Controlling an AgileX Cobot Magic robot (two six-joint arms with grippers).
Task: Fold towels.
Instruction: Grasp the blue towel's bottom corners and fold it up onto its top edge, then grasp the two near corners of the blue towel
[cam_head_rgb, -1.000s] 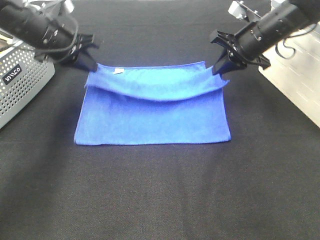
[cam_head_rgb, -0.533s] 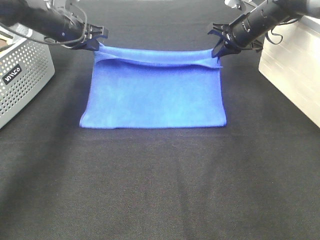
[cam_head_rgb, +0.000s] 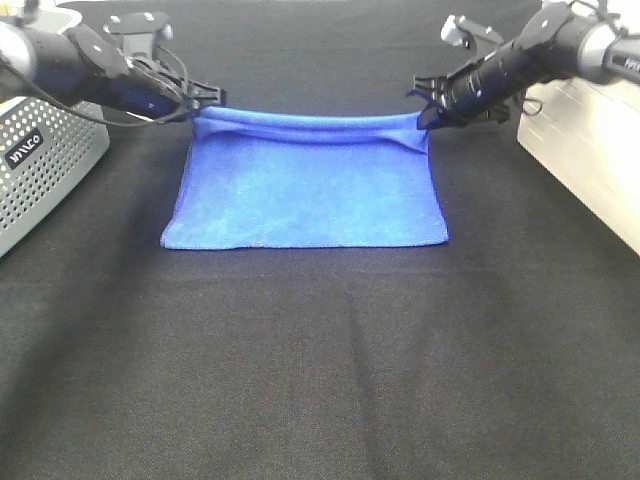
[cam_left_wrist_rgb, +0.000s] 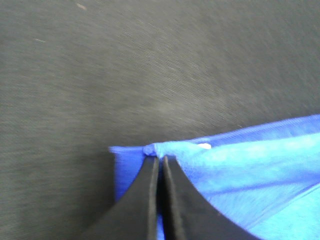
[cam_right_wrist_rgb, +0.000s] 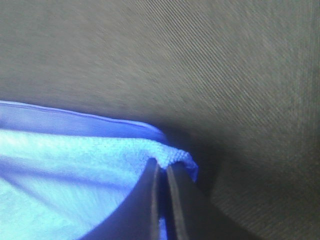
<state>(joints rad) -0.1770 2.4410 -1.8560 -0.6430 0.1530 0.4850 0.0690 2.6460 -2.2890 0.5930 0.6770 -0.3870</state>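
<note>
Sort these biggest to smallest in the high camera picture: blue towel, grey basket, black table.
1. black table
2. blue towel
3. grey basket, though the picture edge cuts it off, so its full size is unsure.

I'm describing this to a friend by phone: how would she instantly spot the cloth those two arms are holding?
Start from the wide black table. Towards its far side lies a towel, its two far corners pinched by the left gripper and the right gripper. It is the only bright royal-blue thing there, unlike the perforated grey basket at the left edge.
</note>
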